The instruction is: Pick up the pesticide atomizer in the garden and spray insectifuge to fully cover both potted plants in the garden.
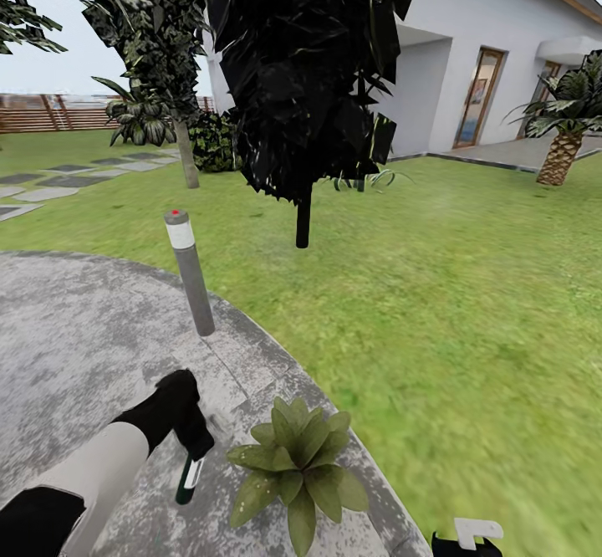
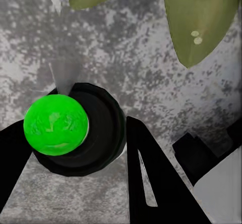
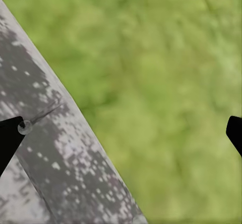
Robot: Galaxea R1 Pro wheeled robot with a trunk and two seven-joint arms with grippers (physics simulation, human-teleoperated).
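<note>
A white house [image 1: 502,63] stands beyond the lawn [image 1: 435,289], with a dark tree [image 1: 305,80] and a palm [image 1: 564,135] on the grass and a fence [image 1: 50,111] far off. The round grey patio [image 1: 75,348] meets the lawn at a curved edge, where a grey lamp [image 1: 191,273] leans. One plant [image 1: 299,465] sits on the patio near that edge. Just beside it, the left gripper [image 1: 191,448] has its jaws pinching the atomizer [image 1: 187,479], which points down at the paving; the left wrist view shows its bright green end [image 2: 55,124] between the fingers [image 2: 151,183]. The right gripper [image 3: 121,133] hangs over the patio edge, jaws spread.
</note>
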